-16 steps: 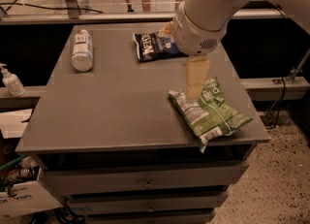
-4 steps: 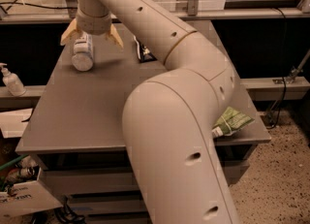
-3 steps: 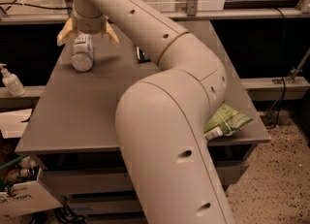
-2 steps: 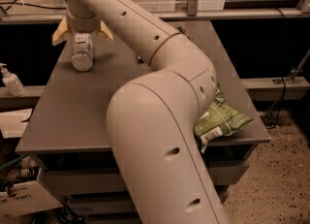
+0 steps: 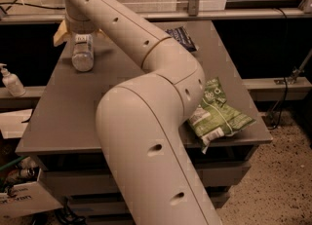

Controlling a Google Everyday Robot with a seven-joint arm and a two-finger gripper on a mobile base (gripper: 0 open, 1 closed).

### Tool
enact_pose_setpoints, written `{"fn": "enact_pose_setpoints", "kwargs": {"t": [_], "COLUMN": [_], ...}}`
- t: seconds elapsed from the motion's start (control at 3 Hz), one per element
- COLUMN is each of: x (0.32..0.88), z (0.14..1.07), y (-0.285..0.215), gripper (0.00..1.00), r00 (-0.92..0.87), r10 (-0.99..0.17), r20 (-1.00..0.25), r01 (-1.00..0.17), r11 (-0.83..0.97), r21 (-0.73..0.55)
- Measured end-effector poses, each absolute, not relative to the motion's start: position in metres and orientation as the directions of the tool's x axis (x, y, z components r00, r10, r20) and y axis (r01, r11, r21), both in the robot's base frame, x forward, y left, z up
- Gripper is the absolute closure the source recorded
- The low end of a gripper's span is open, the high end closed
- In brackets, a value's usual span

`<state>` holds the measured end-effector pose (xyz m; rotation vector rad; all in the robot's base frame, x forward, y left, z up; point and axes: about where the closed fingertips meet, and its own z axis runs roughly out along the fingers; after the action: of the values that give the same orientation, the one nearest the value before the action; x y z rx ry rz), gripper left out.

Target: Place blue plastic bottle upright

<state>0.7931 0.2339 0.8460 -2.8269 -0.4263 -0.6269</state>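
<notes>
A grey flat-topped table (image 5: 58,117) carries three things. A small clear ribbed plastic bottle (image 5: 83,53) lies on its side at the far left corner, with the gripper (image 5: 81,33) straddling its far end, fingers spread. A dark blue snack packet (image 5: 182,38) lies flat at the far edge. A crumpled green snack bag (image 5: 218,115) rests near the right front corner.

Grey drawer table (image 5: 63,117), speckled floor (image 5: 280,170), pale ledge (image 5: 34,91) behind, dim warm light
</notes>
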Motion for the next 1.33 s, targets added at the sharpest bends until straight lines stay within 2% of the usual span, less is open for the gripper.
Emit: {"fn": "enact_pose_setpoints", "kwargs": {"t": [0.33,1.33], "x": [0.799,0.755], "z": [0.844,0.852], "y": [0.235,0.228], "gripper": [0.19,0.89], "r00": [0.865,0.91], "r10": [0.226,0.187], "r20": [0.448,0.37], "r01": [0.315,0.248], "r11": [-0.94,-0.961], "r21": [-0.135,-0.126]}}
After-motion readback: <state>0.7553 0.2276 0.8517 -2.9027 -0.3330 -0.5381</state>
